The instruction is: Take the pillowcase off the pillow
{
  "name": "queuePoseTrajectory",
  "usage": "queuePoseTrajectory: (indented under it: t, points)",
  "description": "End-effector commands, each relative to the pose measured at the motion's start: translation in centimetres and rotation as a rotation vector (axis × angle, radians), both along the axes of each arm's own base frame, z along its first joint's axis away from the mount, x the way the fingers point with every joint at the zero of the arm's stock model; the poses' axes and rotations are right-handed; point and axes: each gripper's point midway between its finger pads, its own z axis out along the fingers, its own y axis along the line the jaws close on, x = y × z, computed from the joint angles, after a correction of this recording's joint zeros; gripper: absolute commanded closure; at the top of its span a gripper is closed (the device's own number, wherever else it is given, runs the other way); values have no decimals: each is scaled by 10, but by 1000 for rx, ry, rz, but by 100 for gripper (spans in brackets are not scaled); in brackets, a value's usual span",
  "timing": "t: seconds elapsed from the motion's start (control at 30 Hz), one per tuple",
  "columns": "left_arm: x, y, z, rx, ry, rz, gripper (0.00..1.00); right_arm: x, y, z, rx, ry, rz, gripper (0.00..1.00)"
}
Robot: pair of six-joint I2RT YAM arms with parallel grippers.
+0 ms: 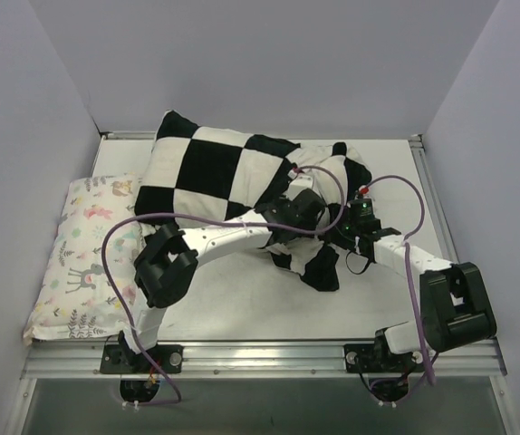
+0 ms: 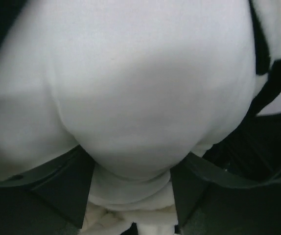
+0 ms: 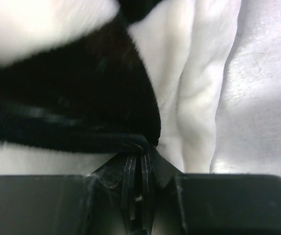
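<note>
The black and white checkered pillowcase (image 1: 210, 177) lies across the back middle of the table, bunched up at its right end. My left gripper (image 1: 303, 210) is pushed into that bunched end. In the left wrist view its jaws stand wide open (image 2: 133, 196), and white cloth of the pillowcase bulges between the dark fingers (image 2: 67, 186). My right gripper (image 1: 355, 217) sits just to the right of it. Its jaws (image 3: 139, 154) are shut on the black hem of the pillowcase (image 3: 72, 98).
A pale pillow printed with small pastel animals (image 1: 88, 254) lies along the table's left edge. The white table (image 1: 242, 299) shows in front of the pillowcase. Grey walls close in the left, back and right. A metal rail (image 1: 260, 349) runs along the near edge.
</note>
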Motion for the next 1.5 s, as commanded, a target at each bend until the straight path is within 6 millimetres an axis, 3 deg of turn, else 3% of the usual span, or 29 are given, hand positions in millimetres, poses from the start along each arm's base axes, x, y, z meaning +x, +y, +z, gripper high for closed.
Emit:
queuePoseTrajectory:
  t: [0.0, 0.03, 0.07, 0.13, 0.17, 0.27, 0.3, 0.37, 0.4, 0.57, 0.63, 0.77, 0.93, 1.0, 1.13, 1.47]
  points:
    - [31, -8, 18, -83, -19, 62, 38, -24, 13, -3, 33, 75, 53, 100]
    - [36, -7, 19, -80, -18, 69, 87, -27, 14, -1, 29, 73, 66, 100]
    - [43, -10, 28, -95, -30, 71, 100, -28, 15, 2, 28, 71, 70, 100]
    - [59, -3, 39, -111, -37, 94, 100, -32, 16, 8, 22, 62, 86, 100]
    - [69, -5, 55, -138, -56, 105, 100, -35, 18, 9, 18, 60, 95, 100]
    - [96, 8, 81, -199, -61, 142, 100, -46, 21, 11, -25, 61, 123, 100]
    - [106, 8, 102, -248, -81, 149, 100, -49, 21, 10, -33, 62, 125, 100]
    - [120, 20, 116, -286, -61, 157, 100, -58, 18, 3, -56, 74, 121, 100]
    - [127, 22, 140, -329, -86, 163, 100, -61, 16, -1, -60, 80, 119, 100]
    - [146, 56, 174, -366, -80, 190, 100, -70, 3, -16, -97, 92, 75, 100]
    - [145, 64, 185, -389, -82, 188, 100, -64, 4, -16, -95, 78, 72, 100]
    - [141, 77, 199, -431, -58, 168, 100, -57, 0, -23, -125, 93, 52, 100]
    - [154, 107, 229, -546, -43, 181, 100, -56, 0, -36, -208, 102, 48, 100]
    - [158, 111, 238, -578, -43, 184, 100, -59, 1, -45, -200, 122, 49, 100]
    - [164, 110, 237, -624, -9, 171, 100, -61, 0, -50, -224, 128, 50, 100]
    - [166, 100, 267, -760, 4, 133, 100, -69, 1, -48, -258, 86, 75, 100]
